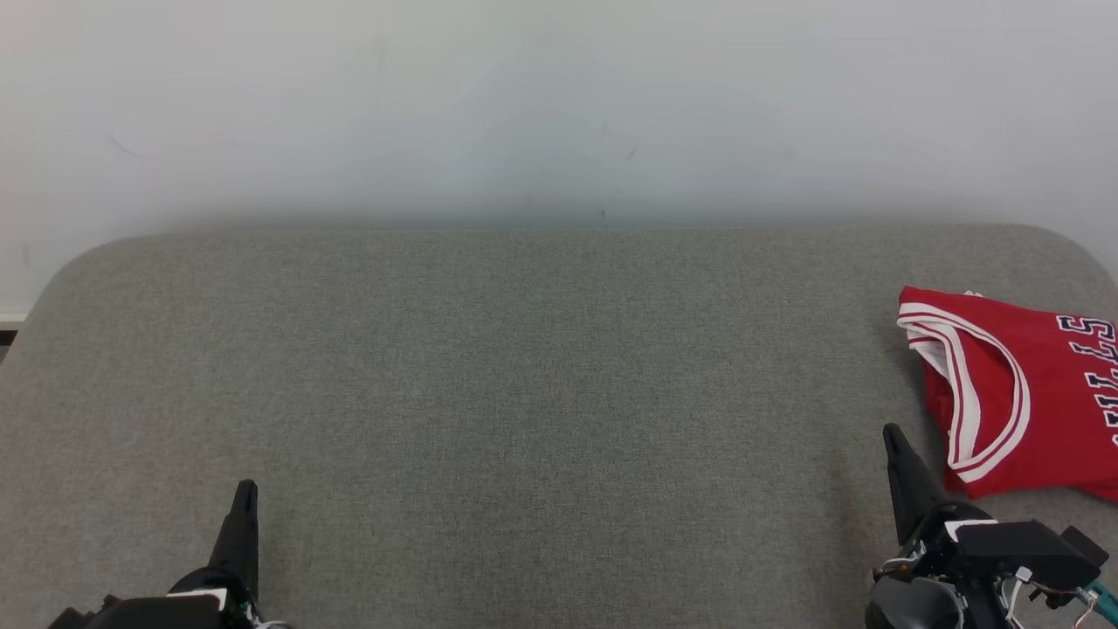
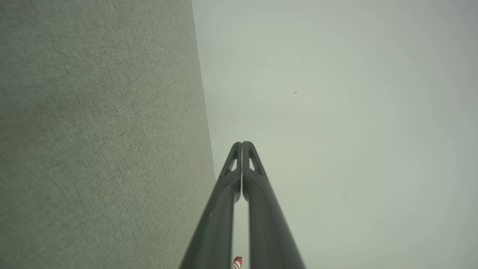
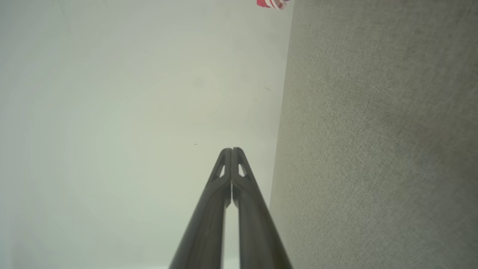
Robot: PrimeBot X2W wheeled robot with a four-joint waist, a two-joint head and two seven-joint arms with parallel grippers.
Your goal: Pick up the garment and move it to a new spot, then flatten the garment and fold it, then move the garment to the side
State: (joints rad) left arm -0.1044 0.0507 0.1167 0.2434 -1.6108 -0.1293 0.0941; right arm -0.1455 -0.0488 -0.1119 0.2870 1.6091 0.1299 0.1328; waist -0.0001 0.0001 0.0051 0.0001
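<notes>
**Garment [image 1: 1013,393] lying just right of the right gripper, both grippers closed on nothing**

Quick rundown of the scene. The garment is a red jersey with white and dark red trim around the openings and some navy lettering outlined in white. It lies in a folded-looking bundle on the grey fabric tabletop [image 1: 524,393]. It's just beside the right gripper [image 1: 891,434], off to that gripper's right and a bit past its tips. From the head view there's a thin strip of grey cloth between the finger and the red edge, so near but not touching as far as I can see. Part of the jersey runs off the edge of the head view, so I can't say how it lies further over.

The right gripper's jaws are fully together, tips meeting, with nothing between them. The right wrist view shows the two dark fingers [image 3: 209,224] pressed tip to tip, and a scrap of red and white pokes in at the top.

Same deal with the left gripper [image 1: 245,489]: jaws closed right up, holding nothing. The garment is well apart from it, way across the table on its right.

Ahead of both sets of jaws is bare grey cloth, then a plain pale wall [image 1: 524,105].
</notes>
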